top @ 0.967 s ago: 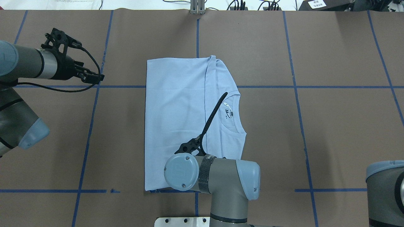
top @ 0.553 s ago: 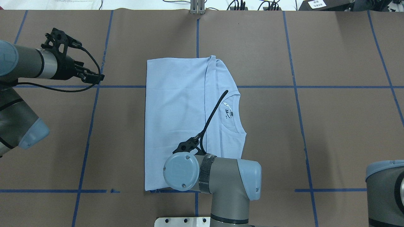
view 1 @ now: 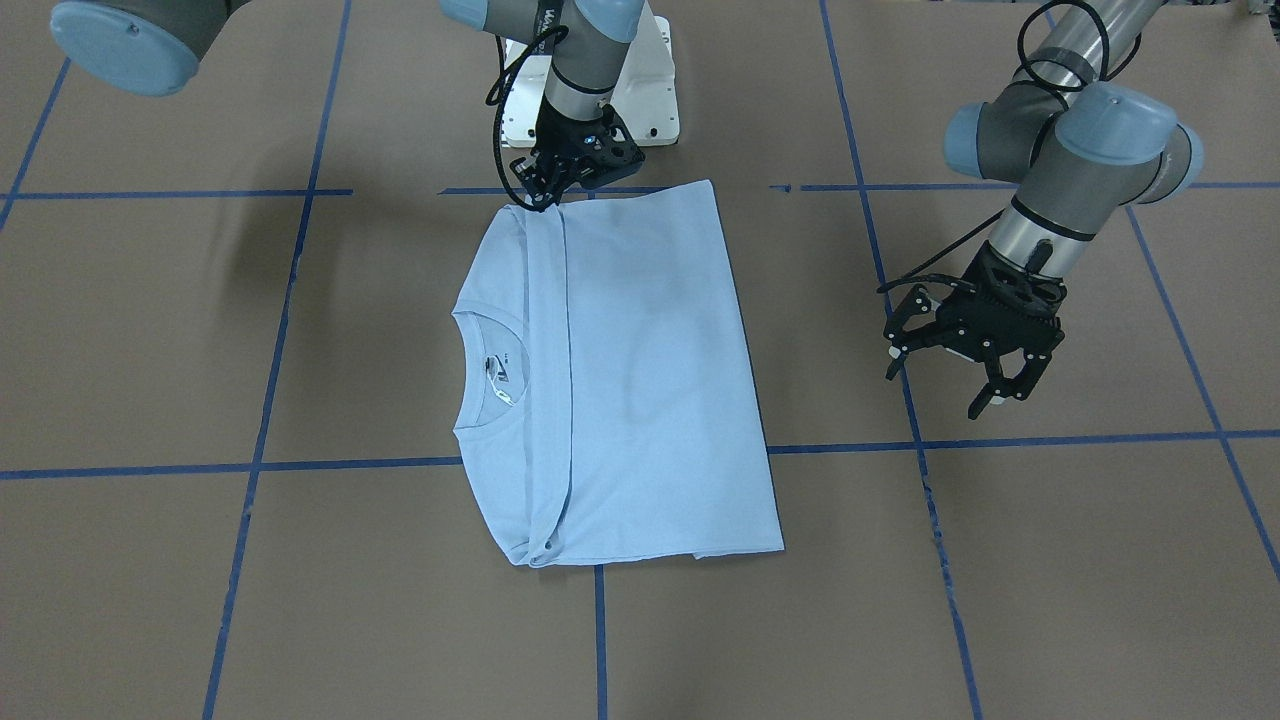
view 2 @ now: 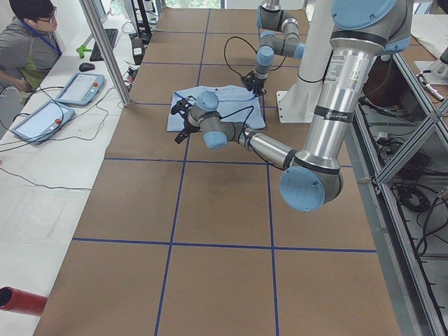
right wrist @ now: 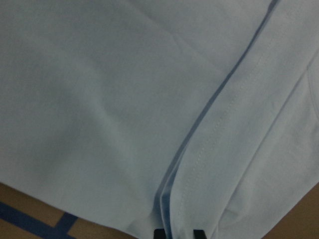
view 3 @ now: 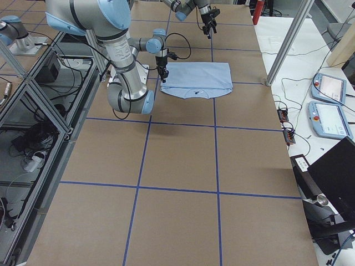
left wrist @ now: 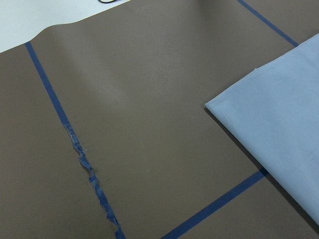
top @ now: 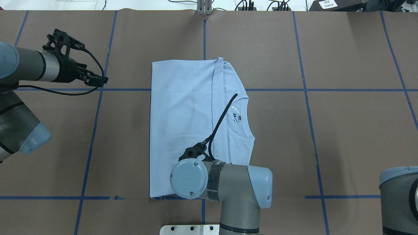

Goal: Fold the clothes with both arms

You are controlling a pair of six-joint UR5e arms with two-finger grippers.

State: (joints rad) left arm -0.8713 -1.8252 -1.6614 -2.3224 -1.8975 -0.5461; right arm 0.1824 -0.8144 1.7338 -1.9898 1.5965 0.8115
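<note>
A table covered in brown paper (top: 343, 137) and marked into large squares by blue tape lines (top: 303, 65) was seen. At its far end in the exterior left view, a seated operator (view 2: 28, 38) was placed at a white desk with two tablets (view 2: 80, 87). One tape line (left wrist: 87, 172) was shown torn and ragged in the left wrist view.

The light blue T-shirt (top: 183, 124) was laid flat at the table's middle. It was folded lengthwise, with its straight edge toward the robot's left and its round collar (top: 243, 130) toward the right. Its near edge was set just in front of the white pedestal (view 1: 650, 90). Wide stretches of paper were left on either side.

The left gripper (view 1: 938, 388) was held well apart from the shirt, its fingers spread. The right gripper (view 1: 543, 198) was lowered onto the near edge at the fold. Its fingertips (right wrist: 158, 233) were seen close together astride the seam, though whether cloth was pinched could not be told.
</note>
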